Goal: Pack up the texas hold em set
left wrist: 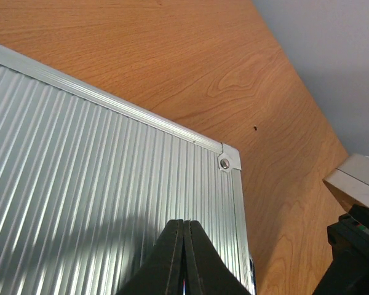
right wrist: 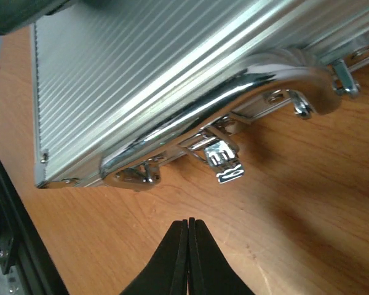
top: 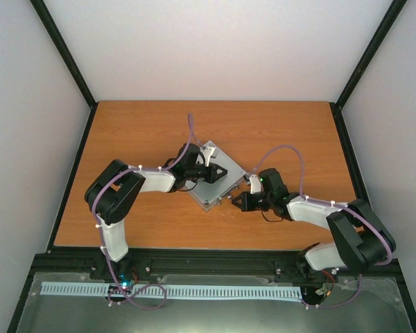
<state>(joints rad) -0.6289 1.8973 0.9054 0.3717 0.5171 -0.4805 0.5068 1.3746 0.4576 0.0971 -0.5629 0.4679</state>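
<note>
We see the silver aluminium case lying flat and closed near the middle of the wooden table, turned so that one corner points to the far side. Its ribbed lid faces up.

Our left gripper hangs over the lid near the case's right corner, its two black fingers pressed together with nothing between them. In the left wrist view the fingertips sit above the ribbed metal, close to a corner plate with a single rivet.

Our right gripper is on the near right side of the case, just beside the edge that carries the chrome handle. Its fingers are also together and hold nothing, over bare wood. A small chrome latch tab sticks out from that edge toward the fingertips, apart from them. The tab bears raised marks that are too small for us to read.
</note>
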